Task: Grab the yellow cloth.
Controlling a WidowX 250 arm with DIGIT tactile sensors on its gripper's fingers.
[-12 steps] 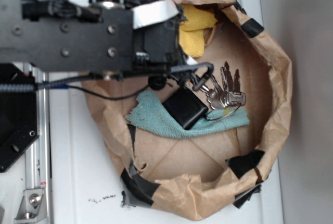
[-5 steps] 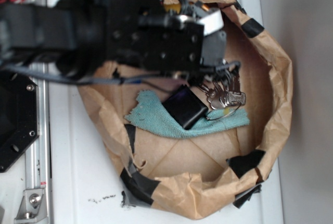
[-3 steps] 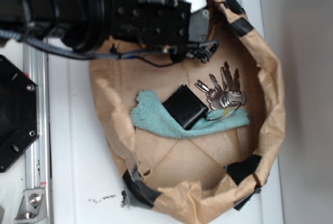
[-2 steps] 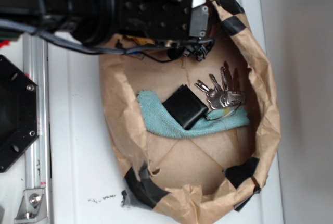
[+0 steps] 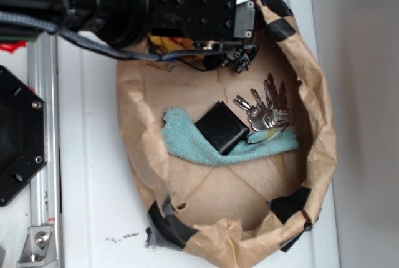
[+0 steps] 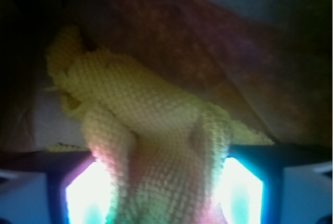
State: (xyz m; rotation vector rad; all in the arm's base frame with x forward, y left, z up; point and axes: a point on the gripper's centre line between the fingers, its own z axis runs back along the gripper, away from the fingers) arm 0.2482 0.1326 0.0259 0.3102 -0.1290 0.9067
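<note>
Yellow terry fills the wrist view: the yellow cloth [image 6: 156, 146] sits bunched between the gripper's [image 6: 164, 193] bright fingers, pinched. Since a moment ago the arm has shifted only slightly (likely lifting). Farther off, the teal cloth [image 5: 187, 143] lies undisturbed.

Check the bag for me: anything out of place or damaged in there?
The paper bag is crumpled, its rim patched with black tape. Keys and a black case lie on the teal cloth. Nothing spilled.
</note>
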